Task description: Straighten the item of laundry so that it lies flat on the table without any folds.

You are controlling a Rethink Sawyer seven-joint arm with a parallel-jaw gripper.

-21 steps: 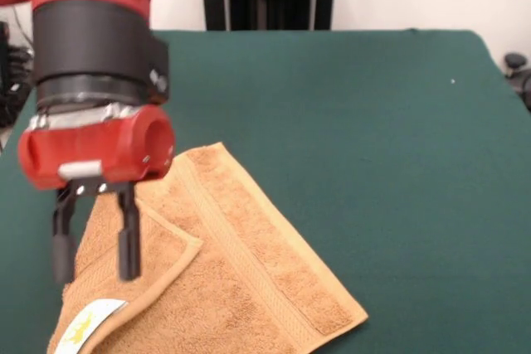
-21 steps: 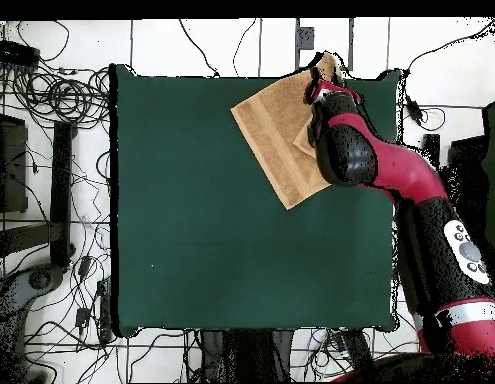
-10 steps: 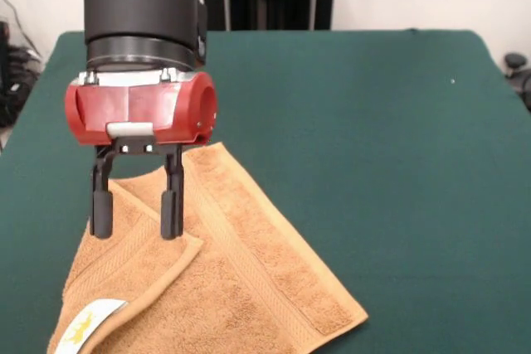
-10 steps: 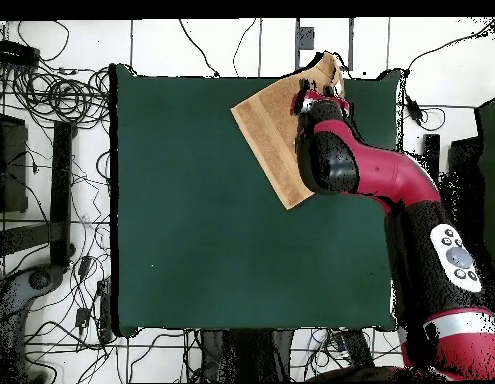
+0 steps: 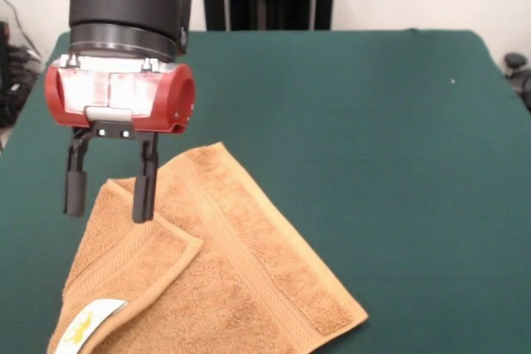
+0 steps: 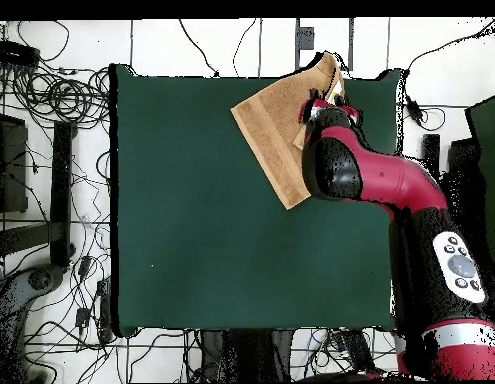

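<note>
**One corner of the towel folded over, claw spread above it**

One fold is what you face: the orange-tan towel lies near the front-left corner of the green table as the front camera sees it, turned like a diamond, with its left corner doubled back over the rest. You can see the folded flap as a raised triangle with a thick hem running along its right edge. A small white label with a yellow mark sits at the flap's lower end, close to the picture's bottom edge. A woven band runs down the right half of the cloth, parallel to its long right edge.

Your gripper hangs over the flap's upper tip, pointing down at a slant from the red wrist collar. Its two black fingers stand apart with nothing between them. The right finger appears against the towel near the flap's tip; the left one appears against bare green just off the cloth. You cannot tell from the front view whether either tip touches the fabric.

From overhead, the towel sits at the table's top edge, right of centre, and the arm covers its right part.
</note>
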